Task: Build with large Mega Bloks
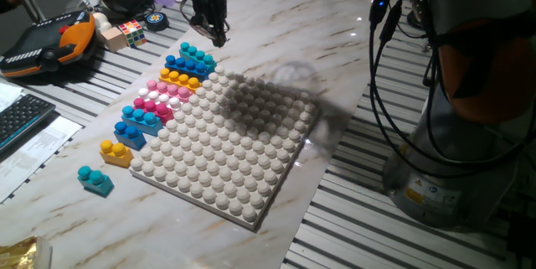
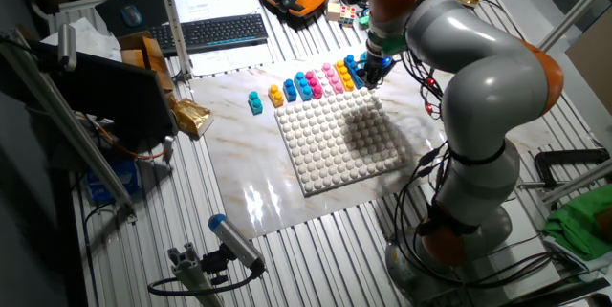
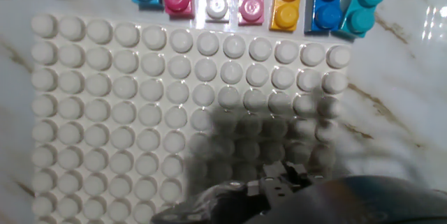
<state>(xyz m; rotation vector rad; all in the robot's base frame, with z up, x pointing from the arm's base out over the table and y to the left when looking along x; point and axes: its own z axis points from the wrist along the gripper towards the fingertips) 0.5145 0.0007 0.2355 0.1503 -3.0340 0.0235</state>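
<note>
From my station I see the gripper (image 1: 209, 31) hanging above the far corner of the white studded baseplate (image 1: 230, 147), well above the teal brick (image 1: 195, 58) at the end of the row. Its fingers carry nothing that I can make out, but whether they stand apart or together I cannot tell — in one fixed view they are a dark cluster, and the hand view shows only a blurred grey mass at the bottom edge.

The bricks lie in a row on the marble tabletop (image 1: 335, 34) along one edge of the baseplate, just beside it. Next to the teal brick come a blue brick (image 1: 177, 64) and a yellow brick (image 1: 184, 77), then pink bricks (image 1: 155, 101) and a pale one, then more blue bricks (image 1: 134, 124). A small yellow brick (image 1: 115, 152) sits near the baseplate's corner, and 1 teal brick (image 1: 95, 179) lies apart from the rest, past that corner.

The hand view looks down on the baseplate studs with the same row along the top — the teal brick there is tilted against its blue neighbour.

Beyond the bricks I see a multicoloured puzzle cube (image 1: 130, 31), an orange-and-black pendant (image 1: 50, 43) and a keyboard (image 2: 215, 32).
</note>
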